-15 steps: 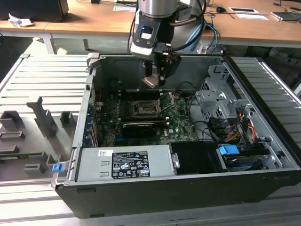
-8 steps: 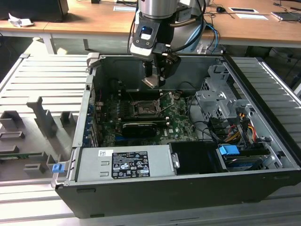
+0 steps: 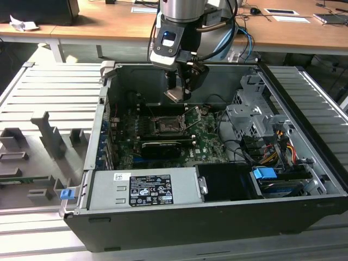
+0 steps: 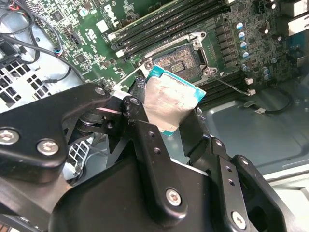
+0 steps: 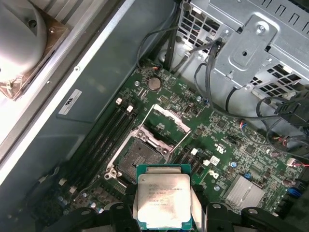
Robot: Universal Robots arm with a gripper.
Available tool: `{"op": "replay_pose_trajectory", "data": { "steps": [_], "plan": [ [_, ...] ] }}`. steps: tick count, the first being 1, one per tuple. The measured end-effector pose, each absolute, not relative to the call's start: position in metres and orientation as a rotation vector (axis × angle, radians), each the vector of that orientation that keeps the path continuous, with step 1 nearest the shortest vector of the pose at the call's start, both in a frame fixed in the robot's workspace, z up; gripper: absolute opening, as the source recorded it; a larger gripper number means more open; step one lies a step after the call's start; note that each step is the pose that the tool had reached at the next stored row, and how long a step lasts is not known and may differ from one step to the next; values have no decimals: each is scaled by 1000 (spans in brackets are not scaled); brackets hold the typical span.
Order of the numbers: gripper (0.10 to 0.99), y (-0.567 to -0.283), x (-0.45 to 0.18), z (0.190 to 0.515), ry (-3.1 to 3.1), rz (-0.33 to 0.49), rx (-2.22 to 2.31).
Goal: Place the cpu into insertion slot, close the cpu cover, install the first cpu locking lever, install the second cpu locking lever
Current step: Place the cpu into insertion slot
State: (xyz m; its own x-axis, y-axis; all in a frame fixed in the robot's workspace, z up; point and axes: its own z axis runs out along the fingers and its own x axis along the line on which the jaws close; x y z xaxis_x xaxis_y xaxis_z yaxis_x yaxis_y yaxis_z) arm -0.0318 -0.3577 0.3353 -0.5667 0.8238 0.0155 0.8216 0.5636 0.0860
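Claw (image 3: 178, 91) clamped on chip (image 3: 174, 95), fingers (image 4: 140, 104) gripping two opposite edges.
Chip in air inside open computer case (image 3: 163, 234), above green board (image 3: 209, 138), not touching it.
Both wrist views: chip (image 5: 163, 200) (image 4: 171, 99) shows silvery face with teal border; claw (image 5: 164, 217) (image 4: 166, 116) grips end nearer arm.
Socket (image 5: 137, 154) (image 4: 181, 60) (image 3: 167, 125) bare, apart from chip.
First wrist view: cover frame (image 5: 168, 122) swung up, just beside socket.
Second wrist view: thin lever (image 4: 227, 85) angled out from socket corner.
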Motion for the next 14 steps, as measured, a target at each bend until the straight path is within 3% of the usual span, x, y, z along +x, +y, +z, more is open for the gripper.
{"op": "replay_pose_trajectory", "data": {
  "steps": [14],
  "plan": [
    [525, -358, -32, 333, 2745, 130, 1466]
  ]
}}
